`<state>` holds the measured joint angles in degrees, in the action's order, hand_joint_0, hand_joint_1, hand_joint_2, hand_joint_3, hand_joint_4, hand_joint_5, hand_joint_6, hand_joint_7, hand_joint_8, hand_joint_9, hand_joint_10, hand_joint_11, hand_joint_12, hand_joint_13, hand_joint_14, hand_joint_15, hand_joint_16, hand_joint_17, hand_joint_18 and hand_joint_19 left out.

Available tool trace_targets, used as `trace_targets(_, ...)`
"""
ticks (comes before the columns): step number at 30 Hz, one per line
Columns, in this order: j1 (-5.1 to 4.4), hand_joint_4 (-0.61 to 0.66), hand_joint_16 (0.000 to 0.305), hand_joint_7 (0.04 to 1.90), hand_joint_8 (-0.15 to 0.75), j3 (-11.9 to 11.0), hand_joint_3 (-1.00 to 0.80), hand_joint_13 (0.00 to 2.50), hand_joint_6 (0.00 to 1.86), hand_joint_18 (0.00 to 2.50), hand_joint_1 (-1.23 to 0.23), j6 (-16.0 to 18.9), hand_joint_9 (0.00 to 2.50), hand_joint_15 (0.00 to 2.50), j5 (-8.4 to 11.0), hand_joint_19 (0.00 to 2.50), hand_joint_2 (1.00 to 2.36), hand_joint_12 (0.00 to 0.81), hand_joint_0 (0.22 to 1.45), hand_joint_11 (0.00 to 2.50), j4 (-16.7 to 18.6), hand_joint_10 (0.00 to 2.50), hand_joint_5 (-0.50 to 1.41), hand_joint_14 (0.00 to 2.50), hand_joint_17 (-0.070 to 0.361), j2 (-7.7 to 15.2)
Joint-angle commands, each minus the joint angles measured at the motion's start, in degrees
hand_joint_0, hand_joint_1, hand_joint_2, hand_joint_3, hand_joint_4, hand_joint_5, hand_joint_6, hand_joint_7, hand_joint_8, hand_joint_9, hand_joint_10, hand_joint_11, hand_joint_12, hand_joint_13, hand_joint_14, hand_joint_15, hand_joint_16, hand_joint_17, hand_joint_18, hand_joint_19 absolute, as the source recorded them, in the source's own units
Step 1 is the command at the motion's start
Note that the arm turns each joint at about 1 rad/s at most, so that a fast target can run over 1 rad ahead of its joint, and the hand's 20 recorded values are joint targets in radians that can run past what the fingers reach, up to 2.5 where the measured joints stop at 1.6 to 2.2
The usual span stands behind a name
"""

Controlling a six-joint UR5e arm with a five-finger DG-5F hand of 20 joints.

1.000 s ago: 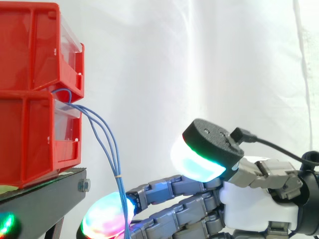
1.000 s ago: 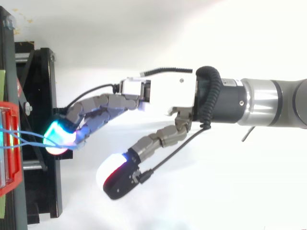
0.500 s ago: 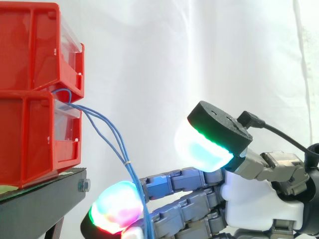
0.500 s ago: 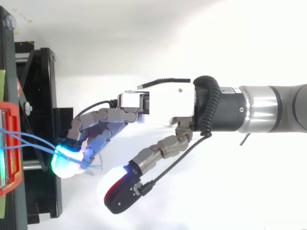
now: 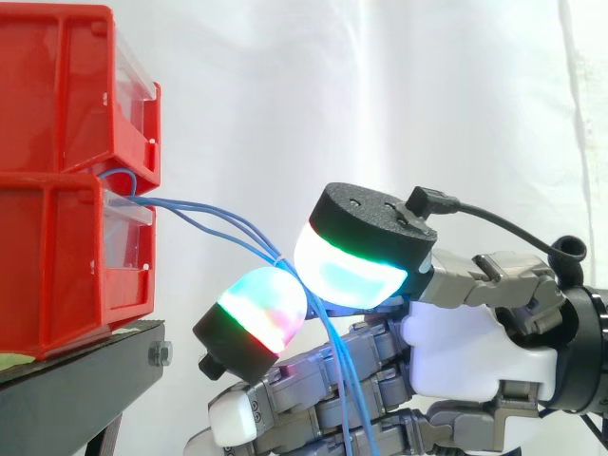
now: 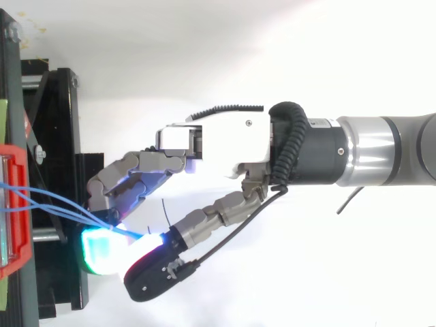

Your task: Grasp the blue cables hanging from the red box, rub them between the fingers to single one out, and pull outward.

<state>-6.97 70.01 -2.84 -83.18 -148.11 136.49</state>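
Your robot hand [image 5: 475, 347] is clamped on the thin blue cables [image 5: 270, 252], with the thumb and one finger pad [image 5: 258, 309] pinching them together. You see the cables run from between the stacked red plastic bins [image 5: 57, 190] rightward to the pinch, then drop across the grey fingers.

No legible txt, nos., labels or signs: none on red bins [image 5: 57, 275], blk stand [image 5: 85, 380], blue cables [image 5: 180, 207] or hand [image 5: 475, 361]. Side + top views checked.
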Motion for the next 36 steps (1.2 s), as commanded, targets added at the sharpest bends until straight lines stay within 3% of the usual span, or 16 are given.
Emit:
trace_targets(1, 0.11, 0.18, 0.047, 1.0, 0.29, -1.72, -0.27, 0.45, 0.77, 0.51, -0.76, 0.21, 0.64, 0.29, -0.05, 0.51, 1.01, 0.363, 0.6, 0.32, -4.64, 0.01, -0.15, 0.01, 0.106, 0.0)
trace_targets(3, 0.11, 0.19, 0.048, 0.96, 0.292, -1.89, -0.33, 0.46, 0.78, 0.52, -0.75, 0.21, 0.65, 0.3, -0.05, 0.52, 1.01, 0.364, 0.58, 0.33, -6.58, 0.01, -0.15, 0.01, 0.107, 0.0)
trace_targets(12, 0.73, 0.21, 0.05, 1.02, 0.305, -1.89, -0.48, 0.51, 0.7, 0.55, -0.69, -0.06, 0.69, 0.32, -0.05, 0.53, 1.0, 0.378, 0.54, 0.33, -8.07, 0.01, -0.12, 0.01, 0.112, 0.0)
trace_targets(24, 1.34, 0.22, 0.05, 1.04, 0.309, -3.21, -0.5, 0.56, 0.68, 0.59, -0.73, -0.94, 0.73, 0.33, 0.74, 0.53, 1.0, 0.379, 0.52, 0.33, -10.01, 0.01, -0.11, 0.01, 0.113, 0.0)
trace_targets(30, 1.43, 0.19, 0.047, 1.03, 0.296, -3.3, -0.41, 0.58, 0.73, 0.58, -0.76, -2.78, 0.72, 0.35, 2.76, 0.54, 1.01, 0.366, 0.57, 0.34, -11.68, 0.01, -0.12, 0.01, 0.106, 0.0)
trace_targets(36, 1.52, 0.21, 0.049, 1.05, 0.302, -3.39, -0.49, 0.58, 0.69, 0.59, -0.75, -5.59, 0.71, 0.35, 5.31, 0.54, 1.0, 0.375, 0.54, 0.34, -12.73, 0.01, -0.12, 0.01, 0.11, 0.0)
